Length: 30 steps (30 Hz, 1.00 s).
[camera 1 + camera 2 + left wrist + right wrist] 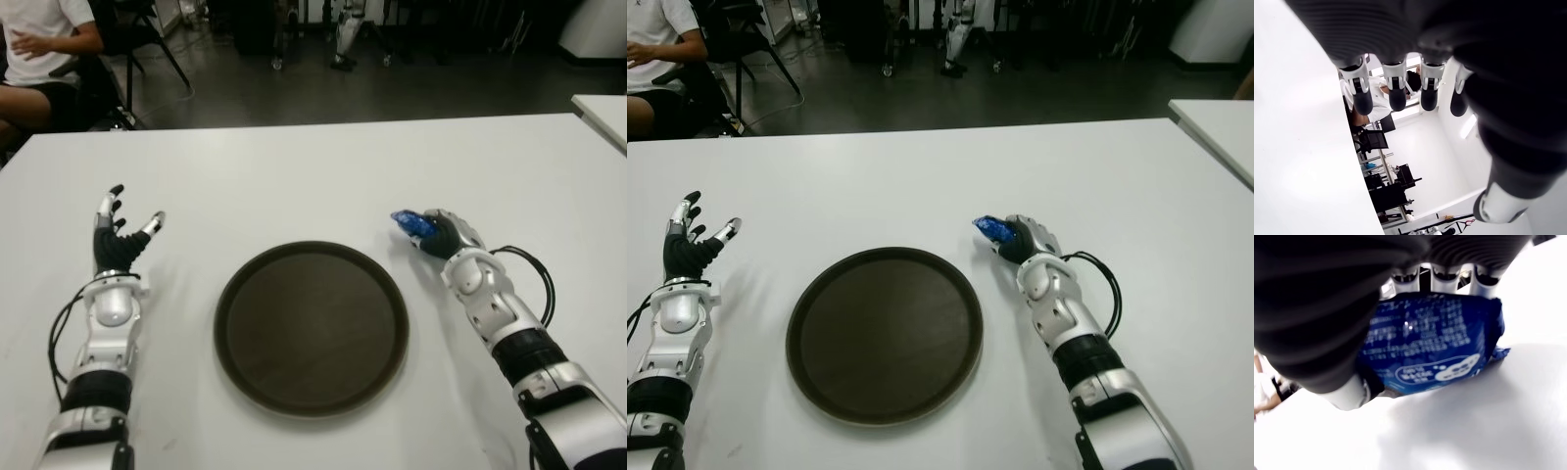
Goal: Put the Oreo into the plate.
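Two hands: right hand (438,233) clasps Oreo pack (412,225) beside plate (312,328); left hand (120,240) splayed.

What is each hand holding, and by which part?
The right hand holds the Oreo pack across its body, fingers on top, thumb below. The left hand is open, holding nothing.
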Each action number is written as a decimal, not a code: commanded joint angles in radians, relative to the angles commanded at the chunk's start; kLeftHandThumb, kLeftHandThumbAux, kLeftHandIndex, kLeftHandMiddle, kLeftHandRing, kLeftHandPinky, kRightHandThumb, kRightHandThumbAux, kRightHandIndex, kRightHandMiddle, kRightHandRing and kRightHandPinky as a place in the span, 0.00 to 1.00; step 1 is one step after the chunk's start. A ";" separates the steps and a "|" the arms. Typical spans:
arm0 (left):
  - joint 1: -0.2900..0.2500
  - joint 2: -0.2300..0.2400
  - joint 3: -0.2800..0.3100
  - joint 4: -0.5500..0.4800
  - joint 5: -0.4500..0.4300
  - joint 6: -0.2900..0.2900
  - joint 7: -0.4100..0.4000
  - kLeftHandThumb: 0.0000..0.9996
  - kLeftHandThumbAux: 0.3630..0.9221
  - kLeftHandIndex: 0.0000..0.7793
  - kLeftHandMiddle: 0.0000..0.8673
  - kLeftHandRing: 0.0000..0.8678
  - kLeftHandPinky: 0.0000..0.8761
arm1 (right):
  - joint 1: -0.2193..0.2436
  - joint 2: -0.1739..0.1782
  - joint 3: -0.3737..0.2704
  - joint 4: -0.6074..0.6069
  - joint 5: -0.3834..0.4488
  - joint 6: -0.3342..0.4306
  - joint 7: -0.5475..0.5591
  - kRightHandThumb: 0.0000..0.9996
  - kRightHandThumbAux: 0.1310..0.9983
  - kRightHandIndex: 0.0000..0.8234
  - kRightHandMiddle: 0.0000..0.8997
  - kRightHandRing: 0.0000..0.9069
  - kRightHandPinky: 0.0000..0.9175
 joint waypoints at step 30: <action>0.005 -0.004 -0.003 -0.004 0.005 -0.003 0.014 0.00 0.66 0.00 0.01 0.04 0.02 | 0.069 0.021 -0.055 -0.128 0.084 -0.245 -0.043 0.71 0.68 0.54 0.92 0.91 0.90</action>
